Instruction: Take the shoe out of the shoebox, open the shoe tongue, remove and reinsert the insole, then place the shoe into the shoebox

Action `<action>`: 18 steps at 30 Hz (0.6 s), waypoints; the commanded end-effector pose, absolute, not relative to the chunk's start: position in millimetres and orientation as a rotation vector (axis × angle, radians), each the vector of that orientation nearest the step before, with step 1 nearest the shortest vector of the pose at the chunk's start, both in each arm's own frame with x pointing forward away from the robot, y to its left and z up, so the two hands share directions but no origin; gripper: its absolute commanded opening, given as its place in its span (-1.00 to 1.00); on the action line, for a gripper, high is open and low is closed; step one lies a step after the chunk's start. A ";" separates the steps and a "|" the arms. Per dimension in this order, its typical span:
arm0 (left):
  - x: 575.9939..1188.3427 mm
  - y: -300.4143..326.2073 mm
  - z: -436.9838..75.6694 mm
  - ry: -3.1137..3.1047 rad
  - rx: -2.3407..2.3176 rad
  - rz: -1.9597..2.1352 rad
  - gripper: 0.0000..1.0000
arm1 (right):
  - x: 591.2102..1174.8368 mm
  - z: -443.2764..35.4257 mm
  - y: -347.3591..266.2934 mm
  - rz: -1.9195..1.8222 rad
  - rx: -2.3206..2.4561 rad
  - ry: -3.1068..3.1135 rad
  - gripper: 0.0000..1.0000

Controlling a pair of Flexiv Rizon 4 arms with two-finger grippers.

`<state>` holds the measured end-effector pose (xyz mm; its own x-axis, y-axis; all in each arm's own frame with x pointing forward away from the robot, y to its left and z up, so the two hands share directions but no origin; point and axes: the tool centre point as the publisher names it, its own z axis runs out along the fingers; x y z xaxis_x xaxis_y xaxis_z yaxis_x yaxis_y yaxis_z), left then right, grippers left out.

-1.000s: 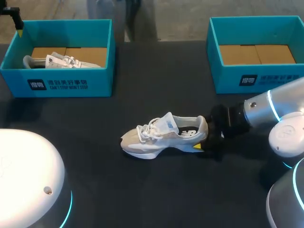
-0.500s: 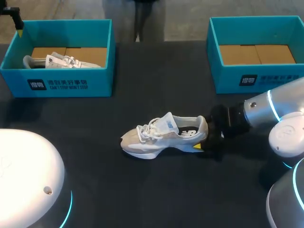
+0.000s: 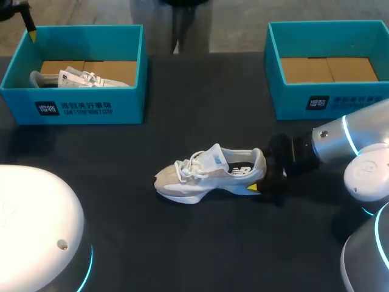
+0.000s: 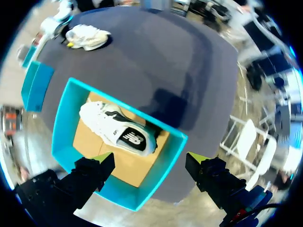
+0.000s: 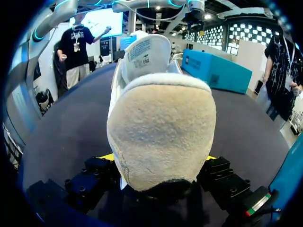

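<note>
A beige and white shoe (image 3: 209, 175) lies on its sole in the middle of the dark table, toe to the left. My right gripper (image 3: 260, 184) is at its heel. In the right wrist view the suede heel (image 5: 161, 132) fills the gap, with a finger against each side, so the gripper is shut on it. My left gripper (image 3: 27, 25) hangs high over the far left corner of the left shoebox (image 3: 79, 109). Its fingers (image 4: 102, 158) stand wide open above the box (image 4: 61, 123), which holds a second white shoe (image 4: 118, 132).
A second teal shoebox (image 3: 322, 100) stands at the back right with only brown cardboard inside. The other white shoe (image 3: 79, 78) lies in the left box. Dark bare tabletop surrounds the middle shoe.
My left gripper has shifted slightly at the far left corner. The shoe and my right arm have not moved.
</note>
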<state>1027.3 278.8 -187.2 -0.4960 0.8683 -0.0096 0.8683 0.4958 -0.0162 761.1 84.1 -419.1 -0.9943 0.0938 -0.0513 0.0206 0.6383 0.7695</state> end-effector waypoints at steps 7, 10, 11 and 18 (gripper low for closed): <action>992.3 227.0 -182.9 2.999 0.938 0.093 1.00 | 761.8 -418.9 84.9 1.295 0.097 2.765 -1.00; 980.3 209.0 -181.3 3.033 0.785 0.128 1.00 | 761.8 -418.9 84.9 1.295 0.097 2.765 -1.00; 976.0 203.4 -180.8 3.041 0.727 0.141 1.00 | 761.8 -418.9 84.9 1.295 0.097 2.765 -1.00; 953.4 169.8 -181.2 3.055 0.494 0.182 1.00 | 761.8 -418.9 84.9 1.295 0.097 2.765 -1.00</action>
